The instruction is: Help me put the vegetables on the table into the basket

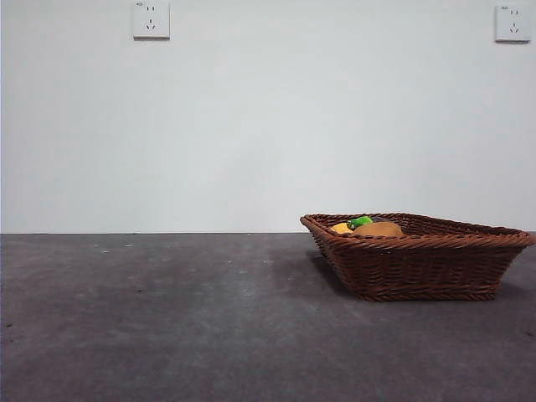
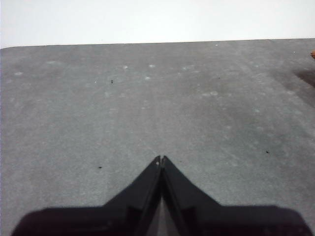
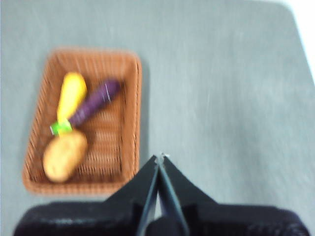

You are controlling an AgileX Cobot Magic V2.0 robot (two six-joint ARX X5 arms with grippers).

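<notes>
The wicker basket (image 1: 419,260) stands on the dark grey table (image 1: 167,318) at the right; it also shows in the right wrist view (image 3: 130,113). Inside it lie the yellow corn cob (image 3: 71,96), the purple eggplant (image 3: 93,105) with its green stem end (image 3: 60,129), and the brown potato (image 3: 64,156). From the front, only the potato's top (image 1: 378,228), the green stem (image 1: 360,222) and a bit of corn (image 1: 340,227) rise above the rim. My right gripper (image 3: 160,157) is shut and empty, high above the table beside the basket. My left gripper (image 2: 161,159) is shut and empty over bare table.
A white wall with two sockets (image 1: 151,20) (image 1: 512,23) stands behind the table. The table's far edge (image 2: 147,43) shows in the left wrist view. A sliver of the basket's rim (image 2: 312,54) shows at that view's edge.
</notes>
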